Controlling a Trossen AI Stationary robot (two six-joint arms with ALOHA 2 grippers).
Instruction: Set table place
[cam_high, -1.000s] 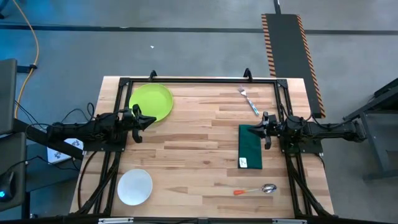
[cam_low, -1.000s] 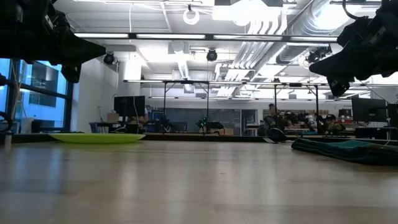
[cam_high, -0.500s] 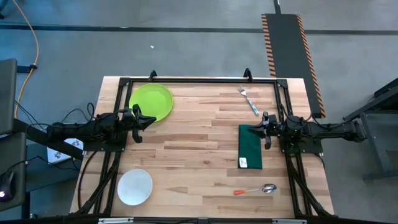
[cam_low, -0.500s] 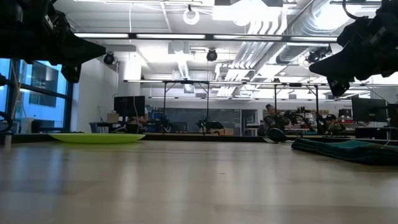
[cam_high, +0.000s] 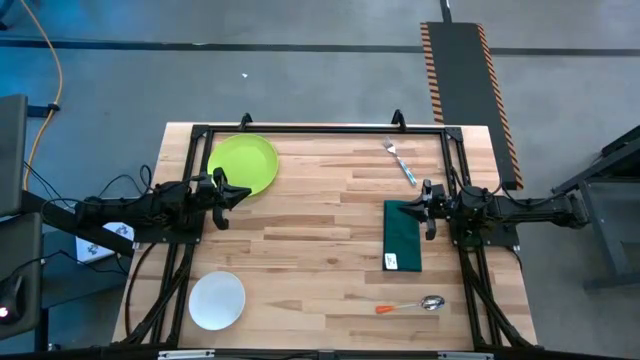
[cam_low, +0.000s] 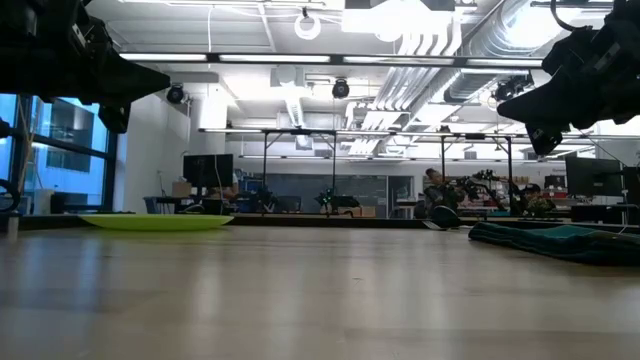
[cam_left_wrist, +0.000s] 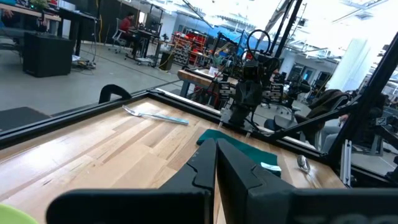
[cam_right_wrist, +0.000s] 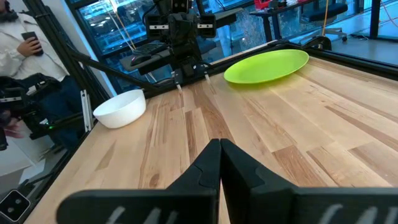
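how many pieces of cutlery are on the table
2. A fork lies near the far edge on the right arm's side; a spoon with an orange handle lies near the front edge, beyond the napkin. None seem hidden.

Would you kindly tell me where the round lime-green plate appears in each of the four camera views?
High view: the round lime-green plate lies at the table's far left corner.
Low view: a flat green disc at the left.
Left wrist view: only a green sliver at the bottom-left corner.
Right wrist view: upper right of centre.
Shared landmark: the left gripper beside the plate.
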